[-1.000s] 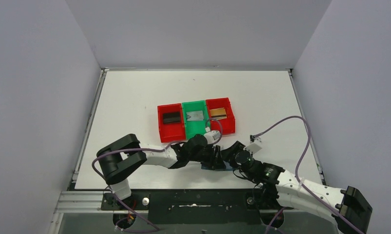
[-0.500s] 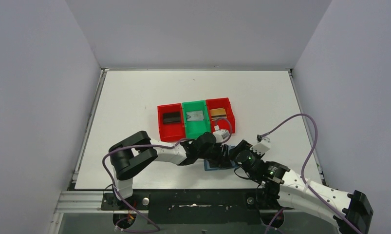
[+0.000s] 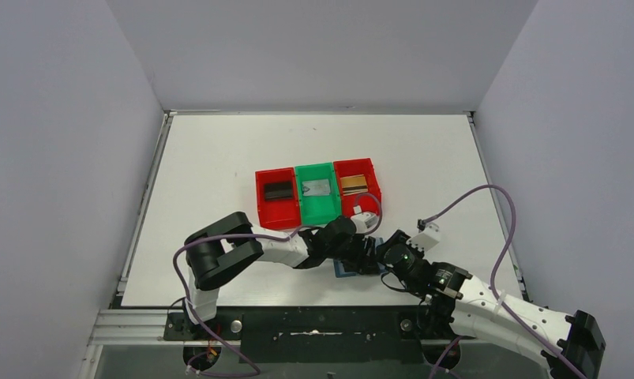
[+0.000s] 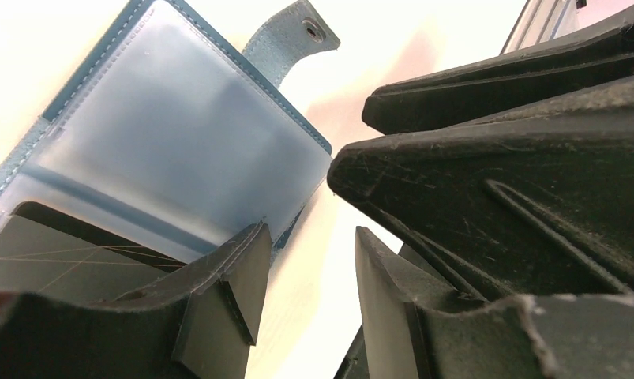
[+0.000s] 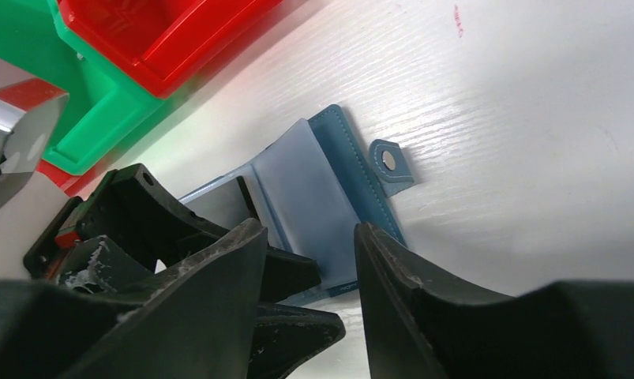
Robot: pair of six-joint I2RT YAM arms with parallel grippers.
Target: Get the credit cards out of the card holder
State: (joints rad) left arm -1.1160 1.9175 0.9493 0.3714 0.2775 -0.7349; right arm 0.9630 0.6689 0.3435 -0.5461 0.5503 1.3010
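Card holder (image 5: 313, 197) lies open, pockets up, on the table just robot-side of the right red bin, with its snap tab (image 5: 388, 162) pointing away from the bin.

Left gripper (image 4: 305, 268): jaws partly open, clamping nothing. One fingertip overlaps the holder's edge, probably to pin it flat.

Right gripper (image 5: 309, 237): jaws also parted and empty, hovering over the holder, likely lining up a pull.

Three credit cards (image 3: 317, 188) lie out of the holder, one in the green bin and one in each of the red bins (image 3: 275, 215) flanking it.

A dark face (image 4: 61, 257) shows below the clear pocket. It may be a card not yet out, but the finger cuts it off.

In the top view the arms hide most of the holder.
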